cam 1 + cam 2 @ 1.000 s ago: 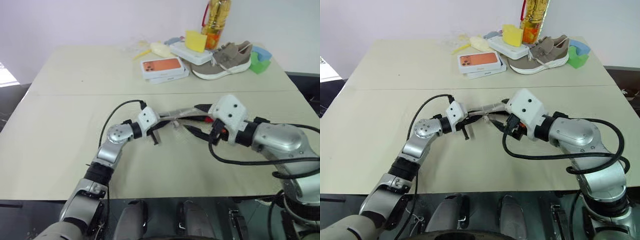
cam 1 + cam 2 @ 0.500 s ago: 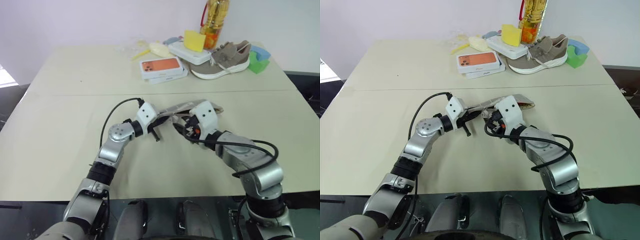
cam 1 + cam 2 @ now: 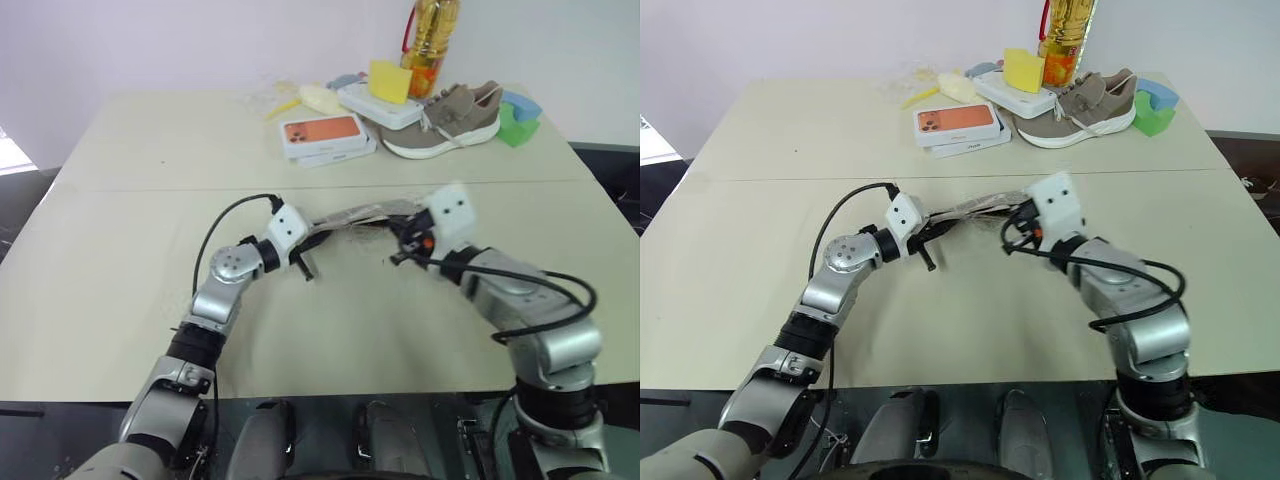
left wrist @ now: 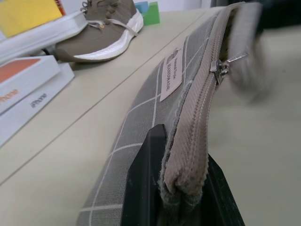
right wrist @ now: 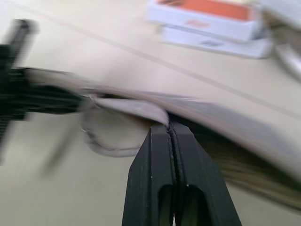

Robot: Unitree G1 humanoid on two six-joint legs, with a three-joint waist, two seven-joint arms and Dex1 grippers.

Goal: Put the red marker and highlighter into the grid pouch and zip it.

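At frame centre you see the grid pouch [image 3: 360,214] held off the counter [image 3: 140,250]: left pincer [image 4: 176,188] clamped on one end, right pincer [image 5: 171,136] closed at its loop. Neither pen shows outside; zipping looks unfinished.

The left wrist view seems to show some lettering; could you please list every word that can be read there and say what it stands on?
"iPhone": on the side of the lower white phone box.
"HANDMADE": on the white label sewn to the grid pouch; the smaller line beside it is too small to read.
Orange-topped box: lettering cut off, unreadable.
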